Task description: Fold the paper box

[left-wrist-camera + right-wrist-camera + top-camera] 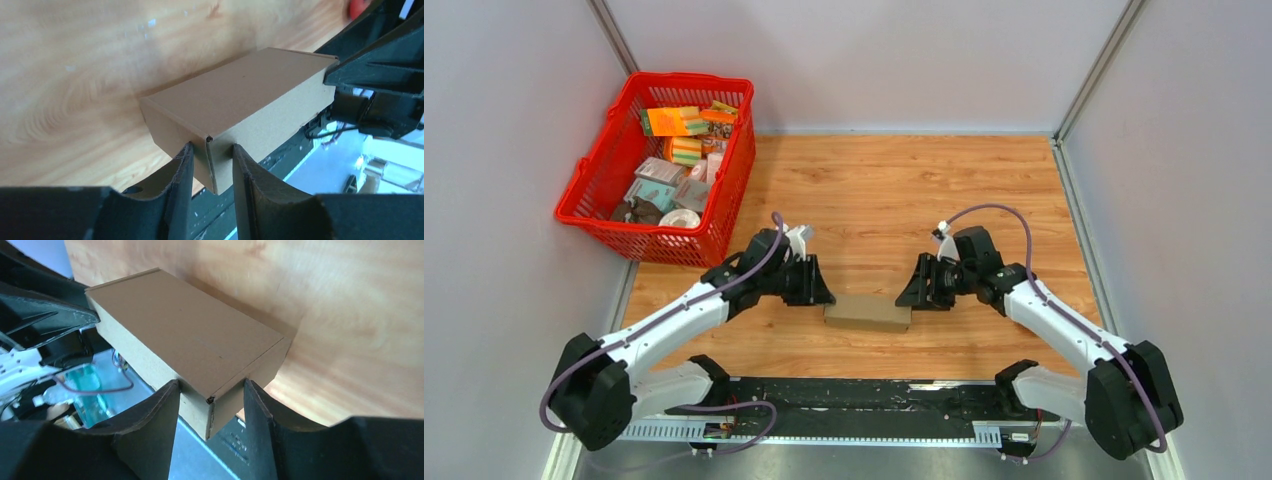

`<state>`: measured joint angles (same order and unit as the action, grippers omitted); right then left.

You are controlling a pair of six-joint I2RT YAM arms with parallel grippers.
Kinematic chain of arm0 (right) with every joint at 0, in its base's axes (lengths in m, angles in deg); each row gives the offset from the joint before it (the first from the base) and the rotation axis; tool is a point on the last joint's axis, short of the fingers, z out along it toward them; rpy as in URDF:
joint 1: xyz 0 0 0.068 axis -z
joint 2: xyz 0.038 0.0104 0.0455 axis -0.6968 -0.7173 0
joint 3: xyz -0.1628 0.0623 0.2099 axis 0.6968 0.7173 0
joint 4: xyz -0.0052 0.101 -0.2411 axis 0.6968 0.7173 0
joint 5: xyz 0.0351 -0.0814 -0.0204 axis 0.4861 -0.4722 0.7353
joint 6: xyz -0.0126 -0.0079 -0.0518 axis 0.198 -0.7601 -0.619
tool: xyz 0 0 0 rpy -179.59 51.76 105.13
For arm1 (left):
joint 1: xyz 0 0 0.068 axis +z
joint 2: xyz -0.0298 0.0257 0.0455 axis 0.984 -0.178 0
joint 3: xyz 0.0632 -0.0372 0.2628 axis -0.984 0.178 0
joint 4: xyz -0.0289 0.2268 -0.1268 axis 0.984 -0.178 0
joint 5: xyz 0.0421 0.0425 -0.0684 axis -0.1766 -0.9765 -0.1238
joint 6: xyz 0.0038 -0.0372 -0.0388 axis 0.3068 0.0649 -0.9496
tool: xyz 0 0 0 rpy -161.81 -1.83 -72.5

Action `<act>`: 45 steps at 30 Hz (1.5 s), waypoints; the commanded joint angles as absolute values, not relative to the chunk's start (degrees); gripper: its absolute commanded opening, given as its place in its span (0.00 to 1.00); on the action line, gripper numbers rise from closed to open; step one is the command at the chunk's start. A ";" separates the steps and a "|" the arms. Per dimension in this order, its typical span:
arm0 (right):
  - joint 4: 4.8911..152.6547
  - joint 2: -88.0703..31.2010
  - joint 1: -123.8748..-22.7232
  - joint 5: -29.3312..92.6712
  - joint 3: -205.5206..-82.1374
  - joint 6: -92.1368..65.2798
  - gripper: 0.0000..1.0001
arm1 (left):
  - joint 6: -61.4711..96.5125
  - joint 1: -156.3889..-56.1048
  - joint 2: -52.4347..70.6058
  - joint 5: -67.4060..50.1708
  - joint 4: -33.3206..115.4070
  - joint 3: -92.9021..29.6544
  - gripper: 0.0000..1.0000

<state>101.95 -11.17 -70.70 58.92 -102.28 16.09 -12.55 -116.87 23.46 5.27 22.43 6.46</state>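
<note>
A closed brown paper box (867, 312) is held in the air above the front part of the table, between my two grippers. My left gripper (822, 296) is at the box's left end. In the left wrist view its fingers (186, 160) straddle the near corner of the box (240, 95), each tip touching a face. My right gripper (912, 296) is at the right end. In the right wrist view its fingers (167, 400) clamp the near corner of the box (185, 335) the same way. The box lid lies flat and shut.
A red basket (664, 240) with several small packets stands at the back left, partly off the wooden table. A black mounting strip (854, 395) runs along the near edge just below the box. Grey walls enclose the sides and back.
</note>
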 commanded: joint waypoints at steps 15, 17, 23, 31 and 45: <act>95.92 -10.49 -71.15 48.03 -105.30 5.33 0.74 | -3.95 -117.54 23.65 -9.31 18.30 0.45 0.62; 97.85 -6.79 -71.15 46.45 -102.31 5.68 0.80 | -3.68 -117.54 30.74 -12.20 13.92 3.18 0.64; 107.26 3.69 -71.07 40.47 -103.43 5.33 0.89 | -4.91 -117.45 43.26 -14.07 6.77 3.46 0.65; 110.08 2.99 -71.07 41.08 -114.93 7.79 0.91 | -7.46 -117.54 45.20 -7.40 13.69 -0.76 0.64; 117.03 12.59 -71.07 31.48 -114.87 6.92 1.00 | -5.52 -117.54 51.02 -12.93 6.86 -6.13 0.72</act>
<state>116.09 14.95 -71.05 32.45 -118.26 6.89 -6.06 -117.53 54.43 -10.27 10.71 -6.11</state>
